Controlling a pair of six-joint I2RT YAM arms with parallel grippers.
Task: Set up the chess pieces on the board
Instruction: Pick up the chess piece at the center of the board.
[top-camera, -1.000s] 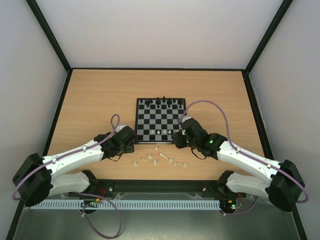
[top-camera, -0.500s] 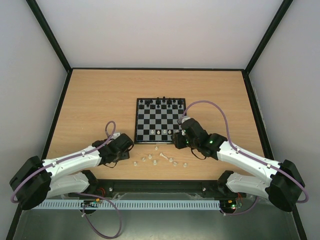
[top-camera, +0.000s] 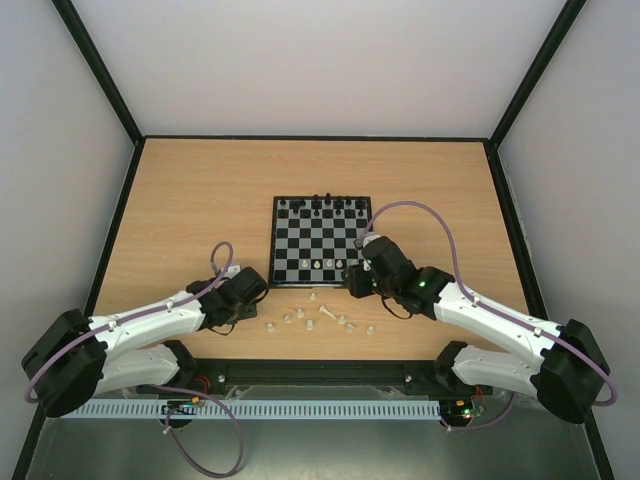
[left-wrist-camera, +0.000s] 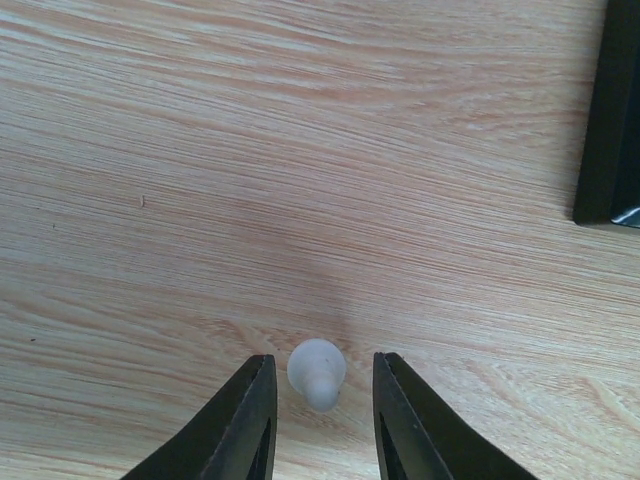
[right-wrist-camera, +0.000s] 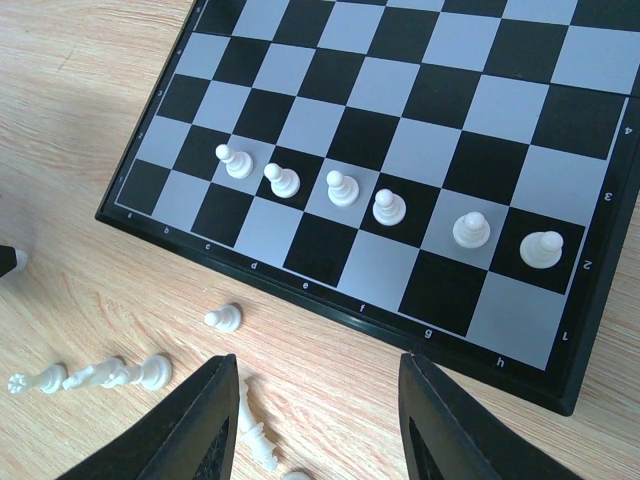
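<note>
Shows the left gripper (left-wrist-camera: 323, 358) spread on either side of a pale pawn (left-wrist-camera: 317, 372) on the bare table (left-wrist-camera: 300, 150), clear of both fingers, with a corner of the board (left-wrist-camera: 608, 110) out at 2 o'clock. Finds the right gripper (right-wrist-camera: 318, 365) spread as well, gripping nothing, hanging over wood just off the board's 6 o'clock edge, with a fallen piece (right-wrist-camera: 252, 432) just beside one finger. Counts six white pawns (right-wrist-camera: 343, 188) in a row, one rank in from that edge. Puts the other chess pieces (right-wrist-camera: 115, 373) loose on the table at 6 o'clock of the board, between the two grippers, one lying flat. Places the black pieces (top-camera: 320, 205) along the 12 o'clock edge.
</note>
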